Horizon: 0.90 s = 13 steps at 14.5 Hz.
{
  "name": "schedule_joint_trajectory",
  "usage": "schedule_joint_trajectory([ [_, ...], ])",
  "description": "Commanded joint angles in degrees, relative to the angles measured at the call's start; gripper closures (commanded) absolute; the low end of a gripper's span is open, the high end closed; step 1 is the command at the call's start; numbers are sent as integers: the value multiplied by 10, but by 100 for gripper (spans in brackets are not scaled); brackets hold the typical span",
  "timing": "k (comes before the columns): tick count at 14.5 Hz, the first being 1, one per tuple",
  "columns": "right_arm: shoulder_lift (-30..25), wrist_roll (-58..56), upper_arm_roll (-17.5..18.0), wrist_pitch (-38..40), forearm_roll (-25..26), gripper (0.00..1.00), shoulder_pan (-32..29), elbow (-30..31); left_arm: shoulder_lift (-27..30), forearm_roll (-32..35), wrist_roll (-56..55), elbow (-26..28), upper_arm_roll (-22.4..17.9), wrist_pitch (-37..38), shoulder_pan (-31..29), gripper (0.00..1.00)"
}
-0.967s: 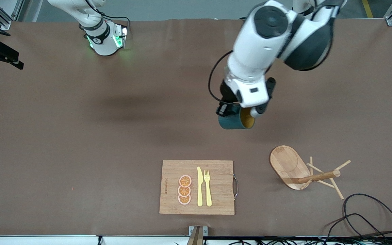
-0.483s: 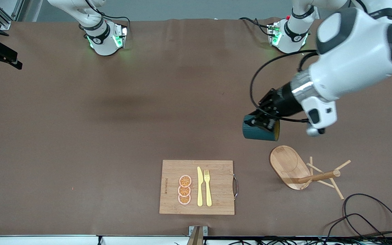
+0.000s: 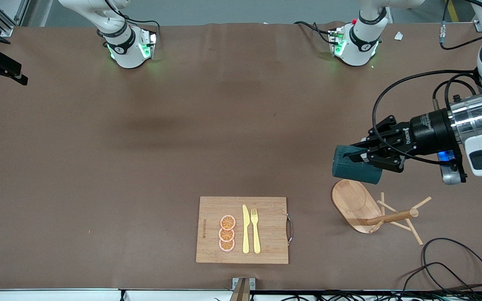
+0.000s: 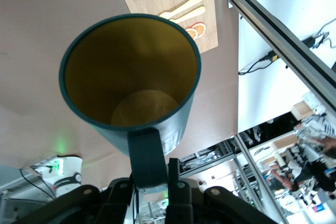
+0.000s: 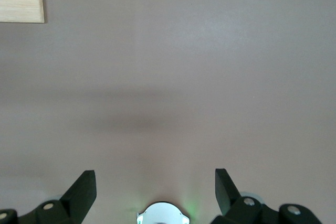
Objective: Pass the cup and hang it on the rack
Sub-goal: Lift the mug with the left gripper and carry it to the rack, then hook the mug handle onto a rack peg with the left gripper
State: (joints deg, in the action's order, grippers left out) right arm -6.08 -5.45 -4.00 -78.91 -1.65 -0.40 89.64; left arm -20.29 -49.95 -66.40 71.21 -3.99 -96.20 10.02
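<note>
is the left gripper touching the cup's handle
Touching. Left wrist view shows the left gripper shut on the cup by its handle.

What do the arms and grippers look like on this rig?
Glossy white arms with dark grey joint covers, green-lit bases, looping black cables. Left gripper: black, silver wrist ring, white lettering, blue light above its grey camera. Right gripper: black fingers only, in its wrist view.

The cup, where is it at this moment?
The cup is held on its side in the air by the shut left gripper, over the table just beside the rack's base, toward the left arm's end.
</note>
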Motion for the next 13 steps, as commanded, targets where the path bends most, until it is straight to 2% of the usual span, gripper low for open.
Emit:
schedule_joint_trajectory([
  [1,-12,-10,4,-3,-11,0,-11,12,2,-15,98,10,2,19,-11,100],
  [2,-12,-11,4,-3,-10,0,-11,12,-8,-22,125,10,4,25,-17,100],
  [6,-13,-12,6,-2,-4,0,-9,12,-55,-120,202,11,2,30,-63,100],
  [9,-13,-13,6,-3,-2,0,-10,12,-93,-163,237,11,3,54,-97,100],
  [11,-13,-13,6,-3,-1,0,-10,12,-127,-220,243,11,3,55,-118,100],
  [13,-13,-13,7,-3,7,0,-8,12,-143,-238,241,11,3,70,-129,99],
])
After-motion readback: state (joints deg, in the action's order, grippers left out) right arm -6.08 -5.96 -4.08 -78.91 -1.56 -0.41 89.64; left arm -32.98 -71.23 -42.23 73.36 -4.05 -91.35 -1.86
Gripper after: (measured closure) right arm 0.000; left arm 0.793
